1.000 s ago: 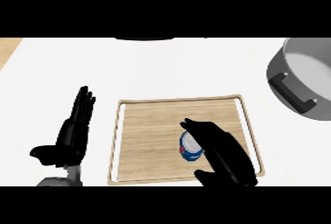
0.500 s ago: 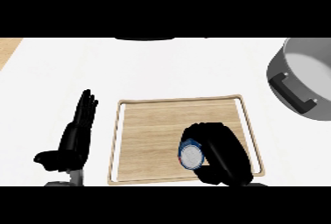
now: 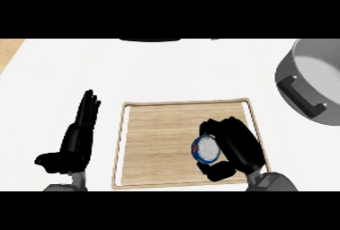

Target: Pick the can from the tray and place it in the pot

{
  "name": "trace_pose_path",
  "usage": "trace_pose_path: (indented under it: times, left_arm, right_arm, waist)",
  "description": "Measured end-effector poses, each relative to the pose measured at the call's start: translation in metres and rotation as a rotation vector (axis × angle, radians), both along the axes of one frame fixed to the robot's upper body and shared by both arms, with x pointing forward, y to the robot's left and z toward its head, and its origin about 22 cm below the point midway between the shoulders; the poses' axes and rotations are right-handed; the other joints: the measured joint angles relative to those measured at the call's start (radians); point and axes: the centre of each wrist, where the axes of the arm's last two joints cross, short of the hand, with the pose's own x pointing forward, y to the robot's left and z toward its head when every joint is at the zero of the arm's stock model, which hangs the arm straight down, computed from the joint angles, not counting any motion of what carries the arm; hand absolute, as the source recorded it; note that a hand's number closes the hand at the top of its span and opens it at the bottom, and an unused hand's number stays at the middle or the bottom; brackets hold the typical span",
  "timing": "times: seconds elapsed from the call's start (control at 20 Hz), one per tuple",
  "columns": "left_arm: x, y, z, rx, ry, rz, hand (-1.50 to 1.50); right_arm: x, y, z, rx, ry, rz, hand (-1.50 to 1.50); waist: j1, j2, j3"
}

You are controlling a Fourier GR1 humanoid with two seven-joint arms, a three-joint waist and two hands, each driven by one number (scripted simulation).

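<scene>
We see the right hand [image 3: 234,146] curled around the blue-rimmed can [image 3: 207,148], lower right over the wooden tray [image 3: 159,134]. The grey pot [image 3: 312,83] sits at upper right, well apart. The left hand [image 3: 76,139] rests open, lower left.

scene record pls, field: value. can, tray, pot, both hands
can: blue can, its round top facing the camera, over the tray's right part
tray: wooden tray, centre of the counter
pot: grey pot, at the right edge, partly out of view
right hand: right hand, fingers curled round the can
left hand: left hand, open, resting left of the tray
task state: can not yet in the pot
</scene>
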Motion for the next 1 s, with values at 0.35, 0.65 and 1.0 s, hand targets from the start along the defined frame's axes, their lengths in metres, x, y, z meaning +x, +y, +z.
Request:
trace_pose_path:
  times: [0.35,0.65,1.0]
  left_arm:
    - [-0.008,0.002,-0.003,-0.003,0.003,0.008,0.00]
    - [-0.005,0.002,-0.005,-0.005,0.010,0.011,0.00]
    - [-0.005,0.003,0.002,-0.006,0.014,0.010,0.00]
  right_arm:
    - [0.000,-0.015,0.023,-0.012,-0.045,-0.014,1.50]
    - [-0.023,-0.022,0.074,0.068,-0.222,-0.066,1.50]
    - [-0.036,-0.039,0.116,0.073,-0.346,-0.238,1.50]
  waist:
    - [-0.009,0.003,0.003]
    - [-0.016,0.003,0.003]
    - [-0.013,0.004,0.003]
